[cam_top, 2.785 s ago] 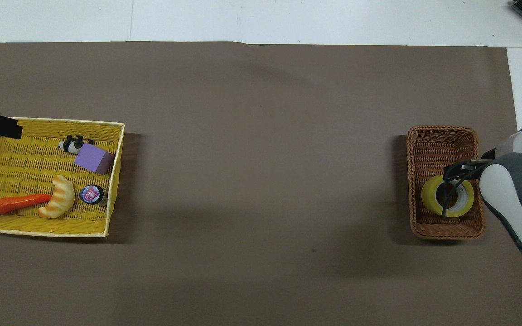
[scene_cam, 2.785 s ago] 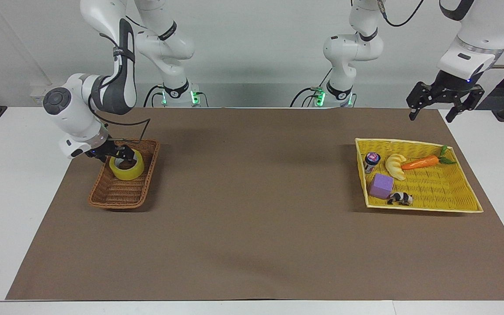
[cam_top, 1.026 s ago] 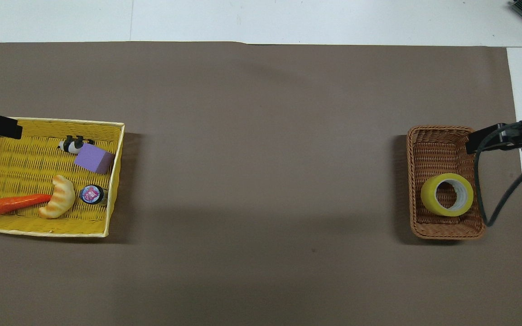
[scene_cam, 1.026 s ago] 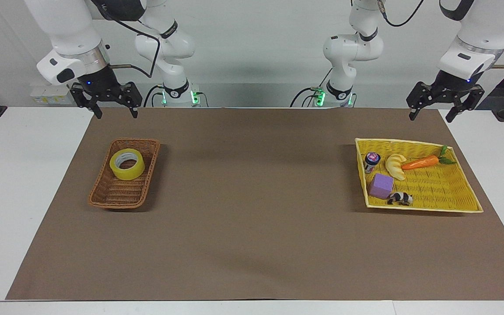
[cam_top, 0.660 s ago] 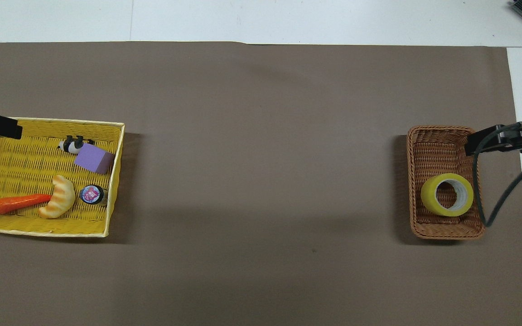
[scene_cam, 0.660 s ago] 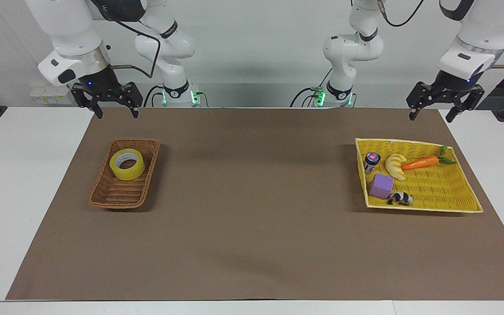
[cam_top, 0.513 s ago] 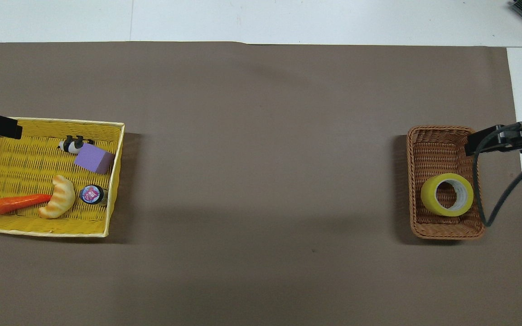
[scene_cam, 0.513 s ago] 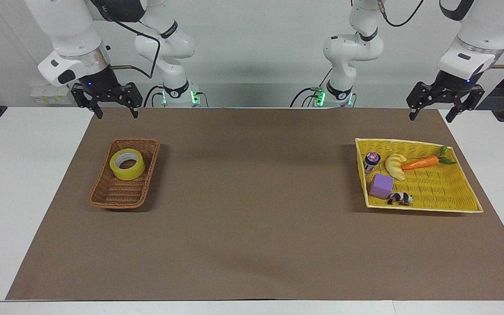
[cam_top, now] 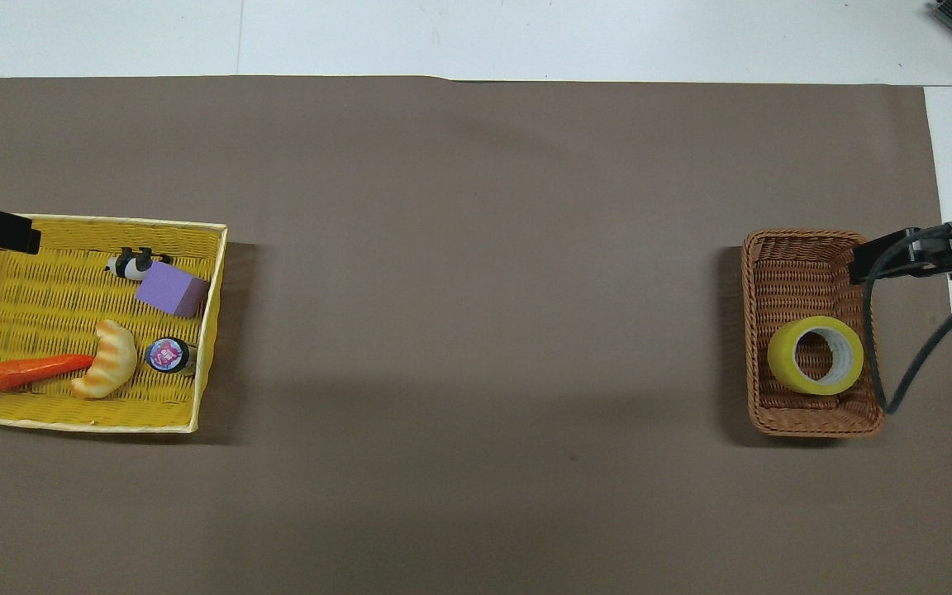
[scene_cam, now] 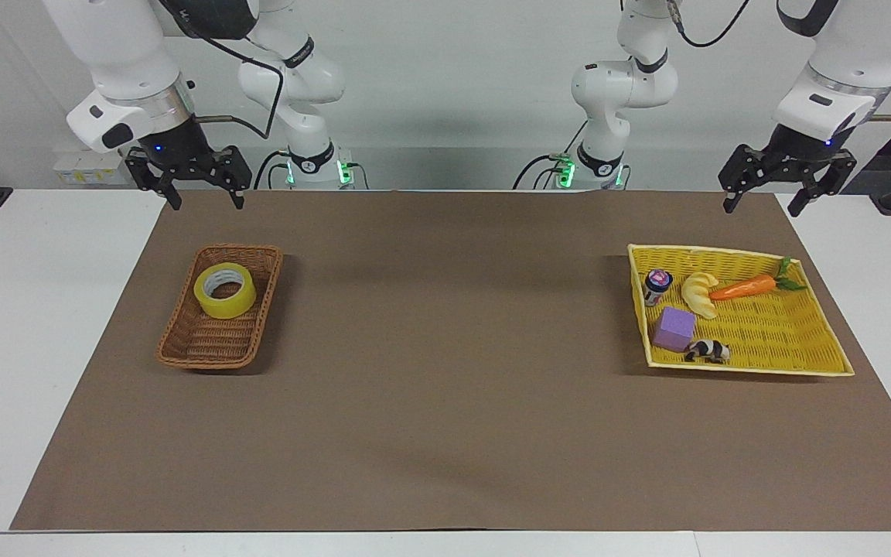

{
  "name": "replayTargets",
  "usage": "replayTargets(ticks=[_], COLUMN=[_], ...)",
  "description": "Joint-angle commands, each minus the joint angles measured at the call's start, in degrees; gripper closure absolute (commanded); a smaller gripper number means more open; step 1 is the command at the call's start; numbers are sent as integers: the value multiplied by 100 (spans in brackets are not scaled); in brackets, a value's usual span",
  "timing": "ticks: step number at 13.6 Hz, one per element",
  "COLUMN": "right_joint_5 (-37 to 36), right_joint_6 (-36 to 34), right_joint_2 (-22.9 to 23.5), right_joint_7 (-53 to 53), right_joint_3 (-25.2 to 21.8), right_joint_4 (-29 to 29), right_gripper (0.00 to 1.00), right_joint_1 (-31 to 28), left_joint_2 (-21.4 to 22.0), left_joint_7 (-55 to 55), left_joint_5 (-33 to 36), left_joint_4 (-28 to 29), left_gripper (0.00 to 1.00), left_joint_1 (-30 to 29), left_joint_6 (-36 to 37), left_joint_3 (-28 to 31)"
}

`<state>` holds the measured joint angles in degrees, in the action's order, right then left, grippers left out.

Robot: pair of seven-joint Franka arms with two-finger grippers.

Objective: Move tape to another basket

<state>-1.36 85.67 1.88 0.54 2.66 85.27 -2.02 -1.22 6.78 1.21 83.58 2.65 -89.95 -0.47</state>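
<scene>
Both grippers raised, fingers spread: right gripper (scene_cam: 202, 195), left gripper (scene_cam: 764, 198).

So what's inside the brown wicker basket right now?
Only the roll of yellow tape, lying flat in the half of the brown wicker basket nearer the robots. The other half shows bare weave. The weave under the roll is covered, except through its core hole.

You have the tape (scene_cam: 224, 290) lying flat in the basket (scene_cam: 219, 349), in its end nearer the robots, below the spread fingers (scene_cam: 238, 196) of the right gripper (scene_cam: 188, 179). At the left arm's end, the tray (scene_cam: 793, 336) sits under the left gripper (scene_cam: 786, 182), whose fingers (scene_cam: 728, 200) also stand apart; both arms wait.
</scene>
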Motion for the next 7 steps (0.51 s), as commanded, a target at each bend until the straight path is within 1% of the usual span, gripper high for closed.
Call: replayTargets(ticks=[1, 7], right_joint_5=[83, 83], right_joint_6=[47, 82], right_joint_2=[-101, -127], right_joint_7=[149, 131], right_joint_3=[-2, -11], right_joint_4=[121, 165], right_gripper=[0, 0], right_joint_1=[-132, -140], left_joint_2=[-1, -1], left_joint_7=[8, 8], left_joint_5=[72, 72], left_joint_4=[-88, -88], left_gripper=[0, 0], left_joint_1=[-72, -72], left_joint_6=[136, 136], left_joint_3=[-58, -58])
